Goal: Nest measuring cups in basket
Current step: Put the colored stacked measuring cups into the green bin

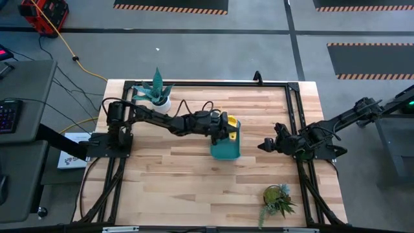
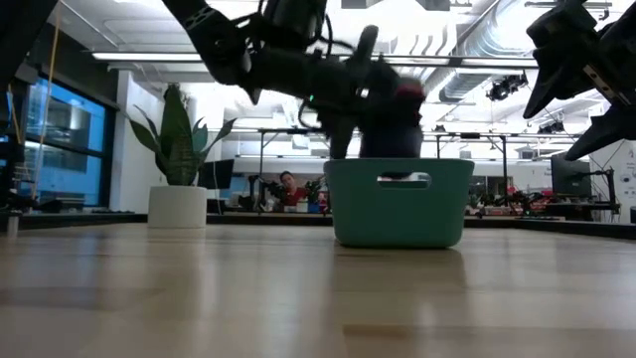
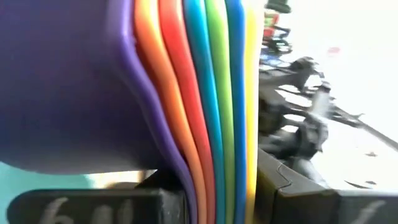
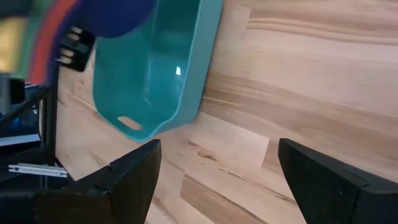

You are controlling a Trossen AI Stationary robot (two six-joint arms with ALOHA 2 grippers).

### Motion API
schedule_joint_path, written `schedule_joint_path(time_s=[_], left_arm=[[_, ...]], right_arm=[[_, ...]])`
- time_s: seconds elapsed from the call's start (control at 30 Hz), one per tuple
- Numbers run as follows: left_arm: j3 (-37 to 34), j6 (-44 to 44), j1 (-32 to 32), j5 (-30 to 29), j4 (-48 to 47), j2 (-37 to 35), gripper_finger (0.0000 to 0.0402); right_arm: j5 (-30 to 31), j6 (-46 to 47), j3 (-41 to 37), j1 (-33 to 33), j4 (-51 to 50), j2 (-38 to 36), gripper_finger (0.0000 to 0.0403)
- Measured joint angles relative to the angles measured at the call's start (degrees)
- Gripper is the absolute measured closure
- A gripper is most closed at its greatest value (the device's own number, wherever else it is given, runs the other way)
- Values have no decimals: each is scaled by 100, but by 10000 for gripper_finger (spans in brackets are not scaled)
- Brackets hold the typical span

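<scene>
Seen from above, a pale wooden table [image 1: 194,181] carries, at its far left, a small potted plant in a white pot [image 1: 157,96]; beside it the left arm reaches across toward the middle of the table; its left gripper [image 1: 228,126] hangs over the far end of the teal basket [image 1: 226,150], which stands near the table's centre; the claw is clenched on a nested stack of measuring cups [image 3: 186,93], whose stacked rims and handles show in the left wrist view as bands of purple, orange, red, blue, green and yellow, pressed between the fingers; the largest cup is dark blue to purple; in the low view the stack sits just above the basket's rim, not yet down inside. Further right, the right gripper [image 1: 266,145] waits near the basket but apart from it, its claw released and spread wide, holding nothing; the right wrist view looks into the basket, whose visible inside is bare. At the near right stands a second small plant [image 1: 278,198]. As a judgement: the stack could catch the basket's rim and tip or shove the light tub if lowered off-centre; letting go from this height might make the cups bounce apart or land outside.
</scene>
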Motion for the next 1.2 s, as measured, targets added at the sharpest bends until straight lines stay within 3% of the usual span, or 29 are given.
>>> schedule_joint_path(time_s=[0.13,0.37,0.43,0.6,0.77,1.03,1.2], left_arm=[[368,104,-43,-153,-11,-2,322],[703,589,-181,-423,-1192,93,322],[683,467,-223,-432,-988,290,322],[719,71,-280,-307,592,842,322],[688,-12,-374,-263,530,1015,322],[559,421,-210,-277,508,689,322],[559,797,-154,-192,-165,468,322]], right_arm=[[-2,0,0,0,-130,-2,88],[-50,3,0,0,-243,-1,88],[-50,2,0,0,-245,-1,88],[-52,4,0,0,-273,0,88],[-61,4,0,0,-271,-2,88],[-59,7,0,0,-271,-2,88],[-59,7,0,0,-271,-2,88]])
